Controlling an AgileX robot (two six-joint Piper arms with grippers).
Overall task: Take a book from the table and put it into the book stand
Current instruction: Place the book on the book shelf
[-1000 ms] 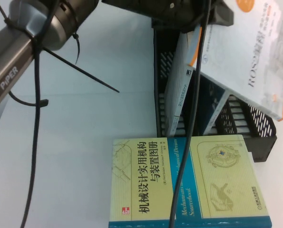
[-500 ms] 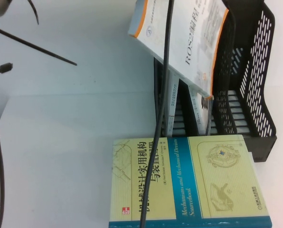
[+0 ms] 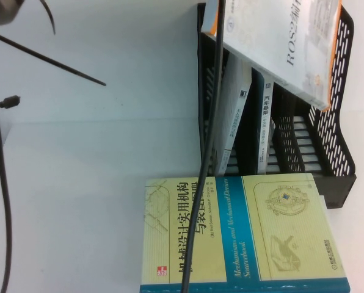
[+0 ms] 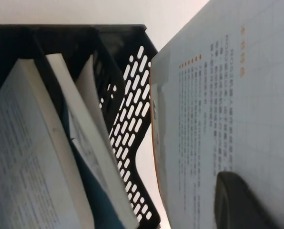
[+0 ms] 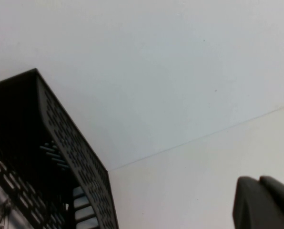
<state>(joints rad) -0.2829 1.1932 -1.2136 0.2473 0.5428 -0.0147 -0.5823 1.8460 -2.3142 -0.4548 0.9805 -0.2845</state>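
A white book with orange trim [image 3: 286, 43] hangs tilted over the right-hand slots of the black mesh book stand [image 3: 341, 165]. In the left wrist view my left gripper [image 4: 230, 195] is shut on this book [image 4: 228, 95], with one dark finger [image 4: 242, 205] pressed flat on its cover; the stand [image 4: 132, 143] lies beside it. Two books [image 3: 231, 122] stand upright in the stand's left slots. My right gripper [image 5: 261, 200] is shut and empty over bare table, beside the stand's outer wall [image 5: 70, 143]. Neither gripper shows in the high view.
A thick yellow and blue book [image 3: 243, 232] lies flat on the table in front of the stand. A black cable [image 3: 206, 152] hangs across the high view over the stand and that book. A black rod [image 3: 47, 59] and more cable are at the left.
The white book has swung right and up, from over the stand's middle to over its right-hand slots. The left arm has mostly left the high view.
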